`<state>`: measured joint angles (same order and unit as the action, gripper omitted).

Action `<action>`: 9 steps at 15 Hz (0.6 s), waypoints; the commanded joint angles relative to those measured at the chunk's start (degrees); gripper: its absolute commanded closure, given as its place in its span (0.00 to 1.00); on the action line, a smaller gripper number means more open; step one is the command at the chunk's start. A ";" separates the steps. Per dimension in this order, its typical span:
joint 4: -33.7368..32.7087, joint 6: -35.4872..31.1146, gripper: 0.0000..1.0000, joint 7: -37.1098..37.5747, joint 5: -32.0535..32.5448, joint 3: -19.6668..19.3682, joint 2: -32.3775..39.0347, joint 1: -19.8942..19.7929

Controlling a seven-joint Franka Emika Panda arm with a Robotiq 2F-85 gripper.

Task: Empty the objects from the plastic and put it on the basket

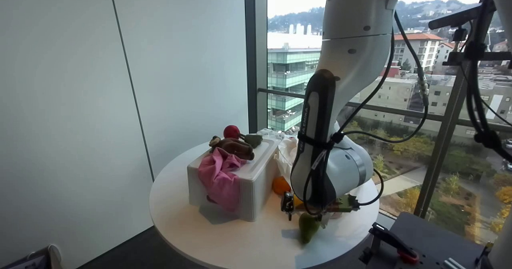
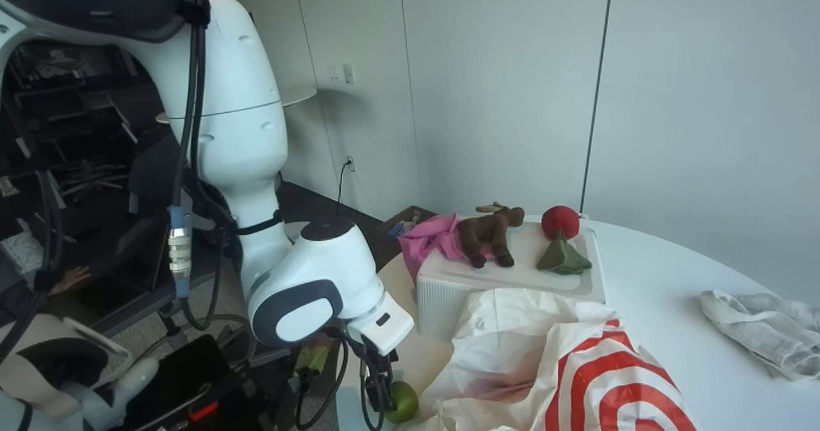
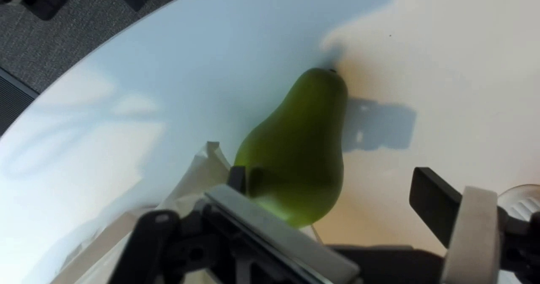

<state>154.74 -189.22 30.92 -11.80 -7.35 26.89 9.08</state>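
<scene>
Seemingly about to grasp the pear (image 3: 301, 144), on the tabletop (image 3: 443, 64) beside the plastic bag (image 2: 551, 367).
With the tool (image 3: 331, 182) spread wide, off-centre to it; next, likely to centre, close, then lift toward the presumed basket (image 2: 442, 303).

Daylight from the window (image 1: 404, 157) casts bluish shadows (image 3: 379, 125) across the table (image 1: 272, 245).

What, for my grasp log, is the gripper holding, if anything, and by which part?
Nothing is held. The gripper is open; in the wrist view a gap shows between the pear and one finger. Whether the other touches it, I cannot tell.
</scene>
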 commanded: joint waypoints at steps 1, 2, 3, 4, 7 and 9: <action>-1.73 -5.51 0.00 -3.57 -4.75 1.17 4.43 0.21; -1.96 -6.25 0.00 -4.16 -5.29 1.54 5.12 -0.13; -2.31 -6.83 0.00 -4.67 -5.93 1.71 5.93 -0.19; -2.66 -7.34 0.00 -5.06 -6.47 1.82 6.69 -0.15; -3.38 -8.51 0.26 -6.53 -7.64 1.27 8.48 0.66; -3.52 -8.81 0.42 -7.37 -8.12 1.16 8.91 0.77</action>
<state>152.09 -195.61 26.08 -17.52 -6.16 34.24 9.11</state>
